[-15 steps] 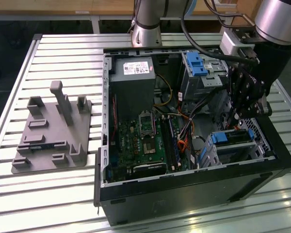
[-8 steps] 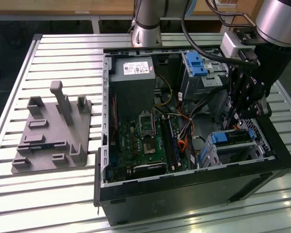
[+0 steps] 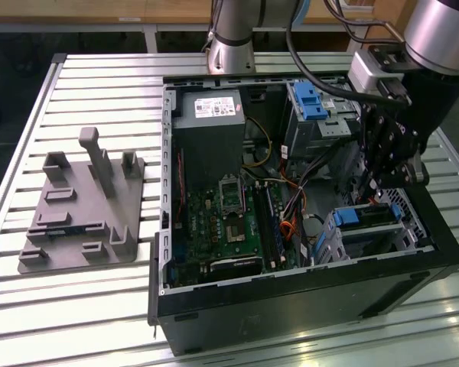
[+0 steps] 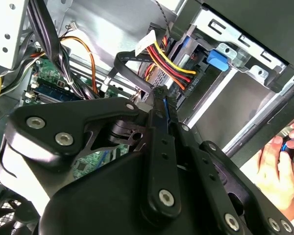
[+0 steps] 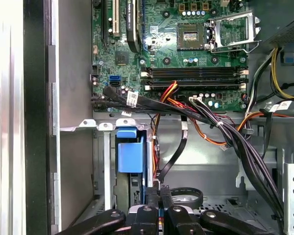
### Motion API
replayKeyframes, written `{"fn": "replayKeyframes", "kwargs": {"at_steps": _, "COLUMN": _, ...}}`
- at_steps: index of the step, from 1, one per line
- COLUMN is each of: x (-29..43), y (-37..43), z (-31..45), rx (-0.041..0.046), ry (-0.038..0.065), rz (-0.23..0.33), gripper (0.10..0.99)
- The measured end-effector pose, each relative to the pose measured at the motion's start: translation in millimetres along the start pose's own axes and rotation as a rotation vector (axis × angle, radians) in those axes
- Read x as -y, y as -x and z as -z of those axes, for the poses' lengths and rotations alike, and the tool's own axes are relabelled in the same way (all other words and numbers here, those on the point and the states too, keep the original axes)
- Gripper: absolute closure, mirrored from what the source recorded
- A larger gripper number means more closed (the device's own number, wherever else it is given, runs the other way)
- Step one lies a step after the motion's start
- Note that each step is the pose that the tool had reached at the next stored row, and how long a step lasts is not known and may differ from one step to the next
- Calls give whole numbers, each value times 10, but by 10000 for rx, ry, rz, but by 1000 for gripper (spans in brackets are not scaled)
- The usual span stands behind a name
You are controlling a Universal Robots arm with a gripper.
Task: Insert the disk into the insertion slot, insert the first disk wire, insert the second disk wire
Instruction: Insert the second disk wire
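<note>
- My pincer (image 3: 373,186) hangs inside the open computer case (image 3: 291,306), toward the exterior view's right, just above the drive cage (image 3: 344,243) at the near right corner.
- In both wrist views my fingers (image 5: 159,205) are drawn narrow, nearly together, with a thin blue strip pinched between them; I think it is a flat cable plug, though it is too slim to be sure.
- The disk (image 3: 365,216) already sits in that cage, its blue carrier edge showing along the top just under my pincer.
- In the first wrist view a blue tab (image 5: 131,152) stands on the cage frame just beside my fingertips, and a black flat cable (image 5: 179,147) loops down toward them.
- In the second wrist view a bundle of red, yellow and black wires (image 4: 171,66) ends in a plug at the back of the disk, right past my fingertip (image 4: 159,93).
- A person's hand (image 4: 281,169) shows in that same view, outside the case wall.
- Left of the cage lies the green circuit board (image 3: 222,222), with cables strung between the two.
- Farther back, a grey power supply box (image 3: 208,134) stands on the left, and a taller metal bay (image 3: 321,130) with a blue latch (image 3: 310,99) on the right.
- Well apart, on the slatted table (image 3: 99,306) at the exterior view's left, rests a grey holder plate (image 3: 80,214) with upright posts.
</note>
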State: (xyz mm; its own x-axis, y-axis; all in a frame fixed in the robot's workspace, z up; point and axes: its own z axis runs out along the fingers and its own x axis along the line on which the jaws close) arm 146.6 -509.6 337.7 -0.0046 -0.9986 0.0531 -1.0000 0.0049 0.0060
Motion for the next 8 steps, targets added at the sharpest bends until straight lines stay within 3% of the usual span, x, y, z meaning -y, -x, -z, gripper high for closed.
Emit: {"fn": "replayKeyframes", "kwargs": {"at_steps": 8, "x": 0, "y": -68, "z": -3, "rx": 19, "ry": 1, "rz": -8, "gripper": 941}}
